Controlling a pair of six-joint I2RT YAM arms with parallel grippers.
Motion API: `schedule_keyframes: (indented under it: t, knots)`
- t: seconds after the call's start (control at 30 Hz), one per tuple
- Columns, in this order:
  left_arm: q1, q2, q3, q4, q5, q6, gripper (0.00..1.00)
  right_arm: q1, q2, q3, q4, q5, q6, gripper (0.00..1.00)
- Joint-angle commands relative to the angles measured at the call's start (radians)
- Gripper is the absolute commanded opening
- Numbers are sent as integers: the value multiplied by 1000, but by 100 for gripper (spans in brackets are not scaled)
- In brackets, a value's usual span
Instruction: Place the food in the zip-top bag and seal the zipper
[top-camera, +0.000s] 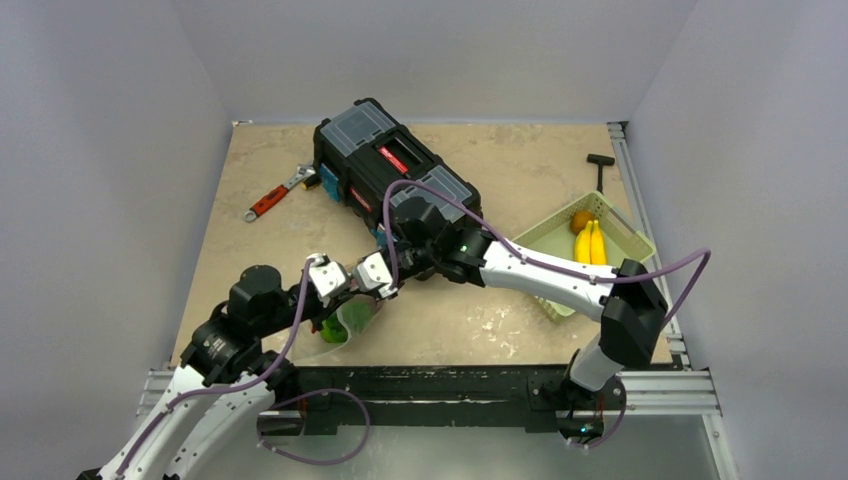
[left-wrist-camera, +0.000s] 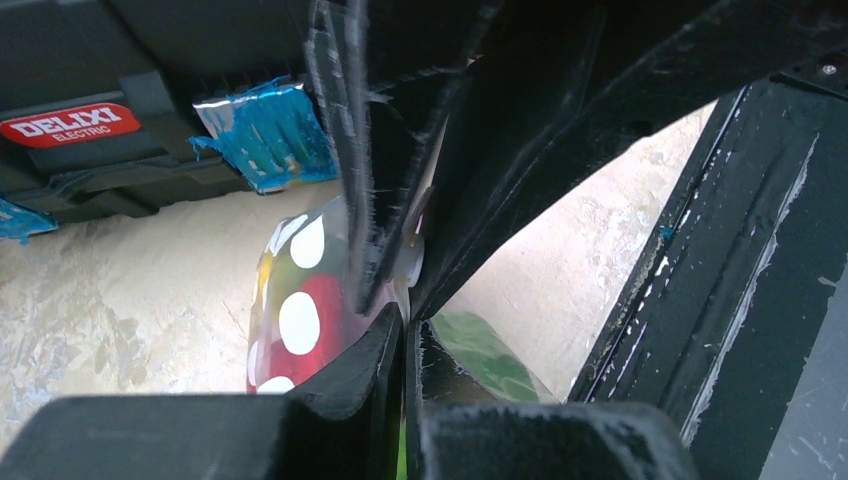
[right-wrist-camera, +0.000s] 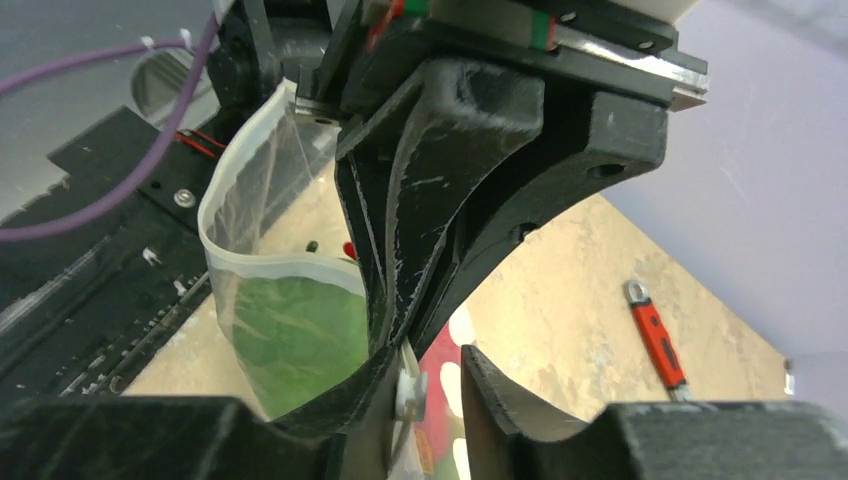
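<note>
The zip-top bag (top-camera: 352, 318), clear with white dots, hangs between both grippers near the table's front edge. Green food (right-wrist-camera: 290, 340) and red food (left-wrist-camera: 322, 318) show inside it. My left gripper (top-camera: 338, 282) is shut on the bag's top edge; in the left wrist view (left-wrist-camera: 408, 335) the jaws meet on the plastic. My right gripper (top-camera: 382, 272) is open, its jaws (right-wrist-camera: 435, 362) straddling the same edge, with a small white zipper piece (right-wrist-camera: 408, 388) against one finger. The zipper strip (right-wrist-camera: 262, 266) curves round an open mouth.
A black toolbox (top-camera: 390, 170) stands just behind the grippers. A red-handled wrench (top-camera: 272, 197) lies at the back left. A pale green basket (top-camera: 630, 240) at the right holds yellow bananas (top-camera: 590, 243) and an orange fruit (top-camera: 581, 219). A black T-shaped tool (top-camera: 600, 160) lies behind it.
</note>
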Motion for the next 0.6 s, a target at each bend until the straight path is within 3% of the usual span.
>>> schedule_keyframes:
  t: [0.0, 0.13, 0.23, 0.57]
  knots:
    - [-5, -2, 9, 134, 30, -3, 0, 39, -99, -149, 312, 98, 146, 38]
    - [-6, 5, 14, 131, 5, -10, 0, 38, -228, -311, 501, 293, 273, 54]
    - [-5, 12, 18, 129, -1, -8, 0, 40, -322, -410, 560, 343, 313, 58]
    - [-5, 12, 22, 124, 2, -14, 0, 58, -348, -409, 575, 405, 378, 39]
